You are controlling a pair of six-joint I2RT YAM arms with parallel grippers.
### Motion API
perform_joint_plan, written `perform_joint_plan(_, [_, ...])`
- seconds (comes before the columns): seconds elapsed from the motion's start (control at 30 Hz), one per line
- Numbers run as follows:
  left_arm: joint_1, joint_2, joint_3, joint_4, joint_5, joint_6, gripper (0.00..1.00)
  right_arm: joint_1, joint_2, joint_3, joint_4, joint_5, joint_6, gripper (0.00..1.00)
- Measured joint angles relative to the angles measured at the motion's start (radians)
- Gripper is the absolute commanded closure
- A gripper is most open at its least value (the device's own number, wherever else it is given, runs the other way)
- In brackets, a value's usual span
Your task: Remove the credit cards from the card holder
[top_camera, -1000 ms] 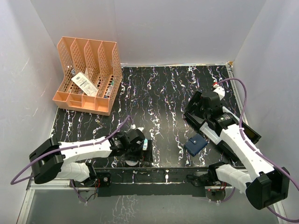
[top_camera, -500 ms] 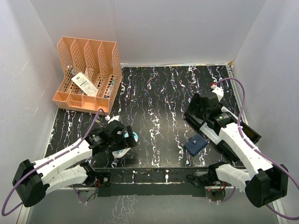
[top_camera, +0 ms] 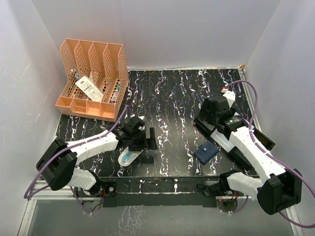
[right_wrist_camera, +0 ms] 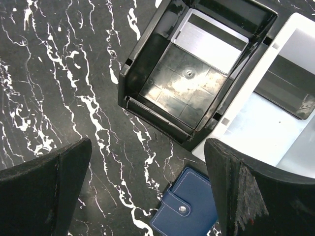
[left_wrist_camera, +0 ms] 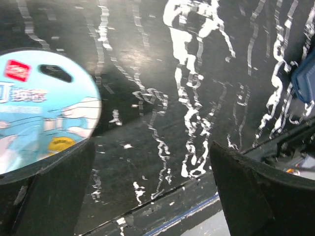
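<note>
Lying shut on the table (top_camera: 172, 98), the card holder (right_wrist_camera: 187, 209) sits near the front edge on the right, just beside the near corner of the black tray (right_wrist_camera: 192, 83), with its tab snapped down. No credit cards show from it. The right gripper (right_wrist_camera: 147, 196) hangs above it with jaws spread wide, gripping nothing. The left gripper (left_wrist_camera: 147, 191) is just as released and empty, low over the table beside the pale blue oval case (left_wrist_camera: 39, 108).

The step in hand looks like the left gripper's work on the oval case. An approach to the wallet would go best if the right fingers came down across a short edge, clear of the tray wall. One arm should then pin the body while the other lifts the tab, because a flat thing on a glossy top will probably skate when nudged.

The wallet is navy with pale edge stitching, a fine leather-like grain and a small metal stud. The table is black with white veining and a sheen. The black tray is hard moulded plastic with ribbed floors, and a flat grey rectangle (right_wrist_camera: 211, 44) with a dark stripe lies in its far compartment. Whether that is a card I cannot tell. A pale grey tray (right_wrist_camera: 275, 113) adjoins it, and a perforated orange file rack (top_camera: 93, 78) stands far left
</note>
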Motion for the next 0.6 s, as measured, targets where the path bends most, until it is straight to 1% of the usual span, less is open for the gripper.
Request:
perform_joint_plan(0.1, [0.049,-0.005,-0.033,-0.008,-0.037,-0.028,0.01,0.0,0.013,0.001,-0.013,0.006,-0.009,0.02])
perform_joint_plan(0.17, [0.098,-0.025,-0.081,-0.032,-0.063,-0.066,0.01,0.0,0.027,0.007,-0.032,0.006,-0.018,0.02])
perform_joint_plan(0.27, [0.179,-0.138,-0.149,-0.076,-0.104,-0.113,0.01,0.0,0.051,0.025,-0.05,0.006,-0.03,0.02])
perform_joint_plan(0.37, [0.294,-0.262,-0.206,-0.173,-0.15,-0.126,0.01,0.0,0.071,0.039,-0.056,0.005,-0.044,0.02])
perform_joint_plan(0.43, [0.389,-0.313,-0.211,-0.23,-0.168,-0.112,0.01,-0.001,0.088,0.047,-0.064,0.002,-0.051,0.02])
perform_joint_plan(0.53, [0.536,-0.331,-0.208,-0.25,-0.171,-0.088,0.01,-0.003,0.114,0.061,-0.088,-0.002,-0.057,0.02])
perform_joint_plan(0.6, [0.595,-0.317,-0.195,-0.269,-0.175,-0.071,0.01,-0.006,0.131,0.077,-0.107,0.0,-0.059,0.02])
